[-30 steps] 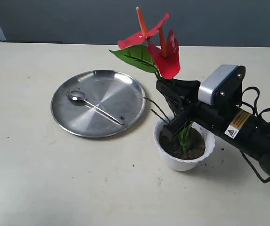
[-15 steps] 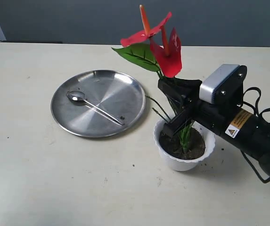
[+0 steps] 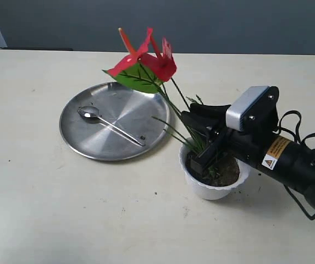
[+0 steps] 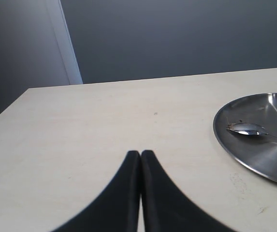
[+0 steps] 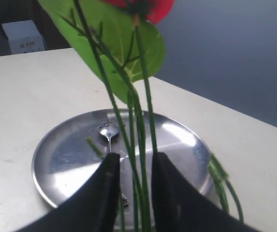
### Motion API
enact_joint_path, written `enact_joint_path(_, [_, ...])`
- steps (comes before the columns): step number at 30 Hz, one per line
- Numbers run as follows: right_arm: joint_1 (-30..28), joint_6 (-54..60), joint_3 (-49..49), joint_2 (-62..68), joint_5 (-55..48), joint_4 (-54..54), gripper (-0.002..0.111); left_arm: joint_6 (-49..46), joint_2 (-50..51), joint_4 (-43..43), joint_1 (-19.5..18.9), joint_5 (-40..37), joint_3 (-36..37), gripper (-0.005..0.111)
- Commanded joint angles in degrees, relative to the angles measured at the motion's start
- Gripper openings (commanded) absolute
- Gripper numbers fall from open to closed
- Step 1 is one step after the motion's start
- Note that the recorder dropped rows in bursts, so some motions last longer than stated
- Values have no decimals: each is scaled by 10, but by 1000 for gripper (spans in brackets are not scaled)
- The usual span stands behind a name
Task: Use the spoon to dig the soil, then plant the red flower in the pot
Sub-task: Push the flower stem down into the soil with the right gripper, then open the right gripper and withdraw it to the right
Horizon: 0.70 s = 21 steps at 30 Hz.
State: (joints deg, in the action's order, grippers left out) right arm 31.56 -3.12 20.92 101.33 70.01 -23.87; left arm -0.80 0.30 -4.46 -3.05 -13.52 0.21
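The red flower [image 3: 152,58] leans left, its green stems [image 5: 140,145] rising from the soil [image 3: 227,175] in the white pot [image 3: 215,191]. My right gripper [image 3: 190,141] is low over the pot's rim, open, its fingers on either side of the stems with a gap to each [image 5: 135,162]. The leaf [image 5: 123,48] hangs above the fingers. On the steel plate [image 3: 130,99] lies the silver spoon [image 3: 110,124], apart from both grippers. My left gripper [image 4: 140,153] is shut on nothing, above bare table left of the plate [image 4: 264,154] and spoon [image 4: 247,129].
A few soil crumbs dot the table near the pot [image 3: 186,209]. The right arm's body [image 3: 289,159] stretches to the right edge. A white box [image 5: 24,36] stands beyond the table. The grey wall runs along the table's far edge.
The flower has tipped from upright to leaning left over the plate. My right gripper has dropped lower toward the pot and its fingers now stand apart from the stems.
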Motion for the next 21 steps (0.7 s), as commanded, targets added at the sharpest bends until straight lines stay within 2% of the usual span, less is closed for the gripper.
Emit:
enact_joint_path(1, [-1,0,-2,1,-1,2,24,2,-3,-1,4,3,-2,0])
enact_joint_path(13, [-1,0,-34,-74,-1,64,24,2,-3,-1,4,3,-2,0])
enact_joint_path(21, [-1,0,-115,-184,-1,100,24,2,-3,-1,4,3,-2,0])
